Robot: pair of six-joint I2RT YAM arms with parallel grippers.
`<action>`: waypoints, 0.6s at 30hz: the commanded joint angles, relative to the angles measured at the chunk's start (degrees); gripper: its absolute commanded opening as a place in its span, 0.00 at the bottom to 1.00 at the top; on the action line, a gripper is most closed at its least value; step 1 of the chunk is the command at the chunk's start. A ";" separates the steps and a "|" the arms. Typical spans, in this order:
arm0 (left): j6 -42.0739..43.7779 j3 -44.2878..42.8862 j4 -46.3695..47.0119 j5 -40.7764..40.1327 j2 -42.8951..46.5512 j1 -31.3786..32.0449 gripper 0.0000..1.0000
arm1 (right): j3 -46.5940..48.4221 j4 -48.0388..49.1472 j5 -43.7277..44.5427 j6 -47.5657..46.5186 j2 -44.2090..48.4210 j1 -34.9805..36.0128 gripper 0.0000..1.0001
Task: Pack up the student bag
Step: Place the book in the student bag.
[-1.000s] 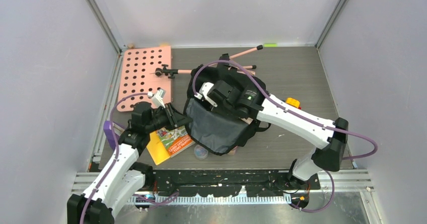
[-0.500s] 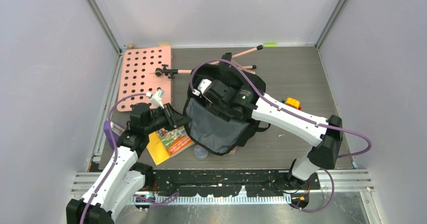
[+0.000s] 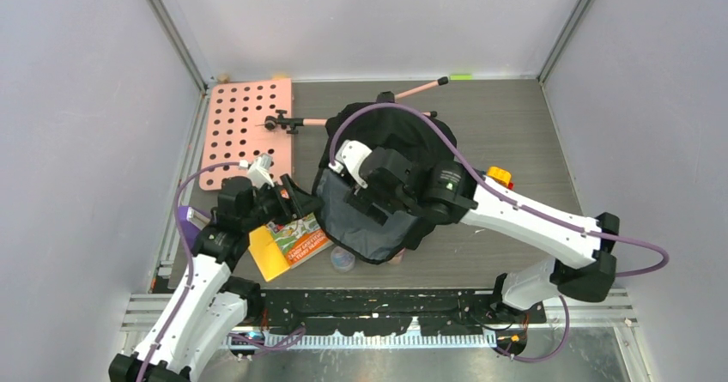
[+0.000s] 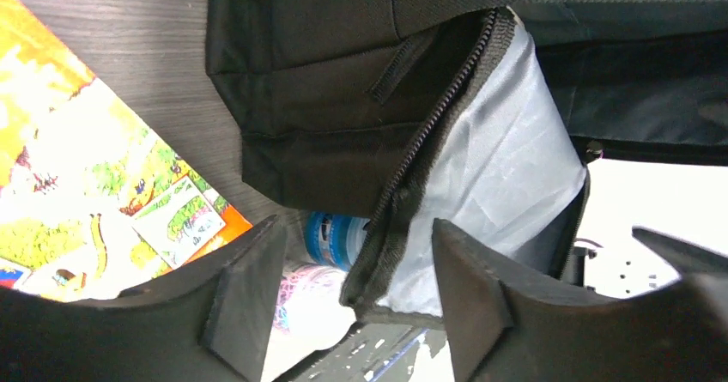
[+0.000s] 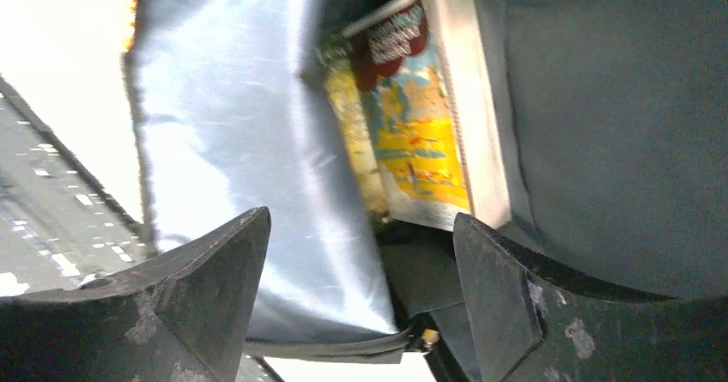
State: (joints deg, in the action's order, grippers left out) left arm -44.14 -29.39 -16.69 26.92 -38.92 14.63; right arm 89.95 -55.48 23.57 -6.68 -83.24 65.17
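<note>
- Left gripper (image 4: 356, 227): jaws partly open, nothing clamped. The zipper edge (image 4: 429, 133) of the bag (image 3: 403, 133) hangs loose in the gap; can't tell if it brushes either finger.
- Right gripper (image 5: 356, 227): jaws wide open and empty, pointed into the bag mouth.
- Below the right fingers is the grey lining (image 5: 232, 142), and beside it a book (image 5: 412, 116) already inside, wedged between the lining and the dark inner wall.
- The left gripper is held well above the table at the bag's left edge. A picture book (image 3: 296, 238) lies just beside it on a yellow sheet (image 3: 266, 260).
- A small round tub (image 3: 342, 260) sits at the bag's near edge, partly under the flap.
- Far left: pink pegboard (image 3: 249, 129), close to the left wall.
- Pink rods (image 3: 412, 90) lie behind the bag, running up to its back edge.
- Most room: table (image 3: 515, 124) right of the bag out to the right wall, with one small orange item (image 3: 499, 175) next to the right arm.
- Bag: mid-table, black, soft and slumped. Its mouth is open toward the near-left, with the flap folded down and the lining showing.
</note>
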 commanded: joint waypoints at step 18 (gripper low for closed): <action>5.53 -10.29 -30.19 -29.27 9.88 0.22 1.00 | 3.99 7.26 -17.31 10.03 4.07 12.33 0.85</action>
State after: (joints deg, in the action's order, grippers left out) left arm -39.79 -38.68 -38.74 9.69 -30.28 14.68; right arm 89.86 -50.92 11.49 1.32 -78.89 75.66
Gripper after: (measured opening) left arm 0.993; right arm 0.851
